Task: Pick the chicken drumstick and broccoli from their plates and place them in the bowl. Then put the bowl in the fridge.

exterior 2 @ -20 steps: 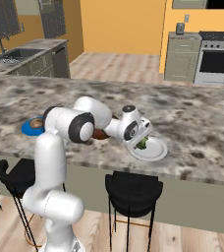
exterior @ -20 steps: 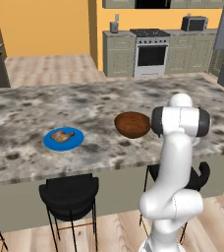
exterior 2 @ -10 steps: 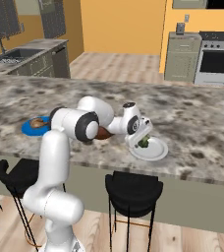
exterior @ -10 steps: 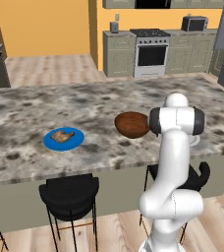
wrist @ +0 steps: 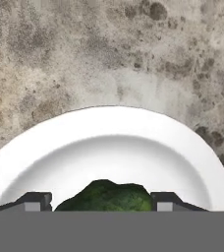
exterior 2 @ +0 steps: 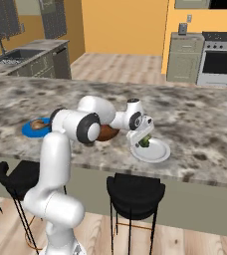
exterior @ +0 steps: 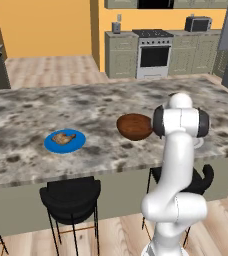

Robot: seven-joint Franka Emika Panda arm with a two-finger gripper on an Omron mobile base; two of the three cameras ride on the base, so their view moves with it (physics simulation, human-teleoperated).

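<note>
Raised since a second ago: gripper, just above white plate, jaws narrowed from wide, gripping broccoli on either side. Broccoli held just above white plate, right end of marble counter. Brown bowl just left of arm. Chicken drumstick on blue plate, well apart to the left.

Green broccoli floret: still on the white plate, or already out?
Already out. The green broccoli floret is held just above the round white plate, between the pincer tips.
</note>
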